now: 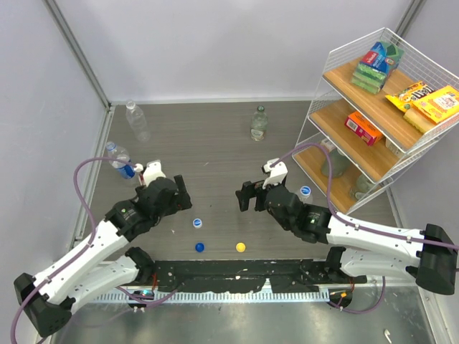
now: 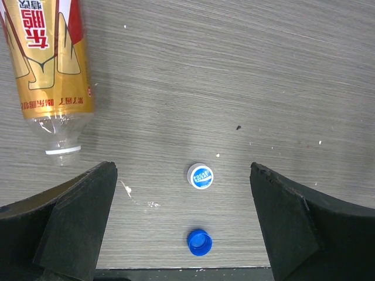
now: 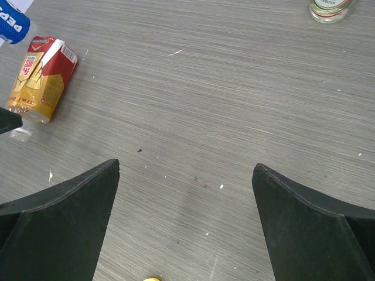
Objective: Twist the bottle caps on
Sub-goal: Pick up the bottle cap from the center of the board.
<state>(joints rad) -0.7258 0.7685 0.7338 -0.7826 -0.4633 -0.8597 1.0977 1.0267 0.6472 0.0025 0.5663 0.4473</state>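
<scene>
Left wrist view: left gripper [image 2: 184, 219] is spread wide and empty above the table [image 2: 263, 70]. The white cap with blue middle [image 2: 200, 176] and the dark blue cap [image 2: 199, 242] lie between its fingers. The amber bottle [image 2: 50, 64] lies on its side, uncapped. The right gripper [image 3: 184, 225] is likewise released, and the yellow cap [image 1: 240, 246] appears to lie near it.

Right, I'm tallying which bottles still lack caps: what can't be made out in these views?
Amber bottle: top view, left arm covers nearly all; left wrist view, top edge cuts off its base.
Two bottles low in the rack: top view, shelves and wire hide their tops.
Yellow cap: right wrist view, bottom edge leaves a sliver.
Far bottle: top view, too small to tell if capped; right wrist view, top edge cuts it.
</scene>
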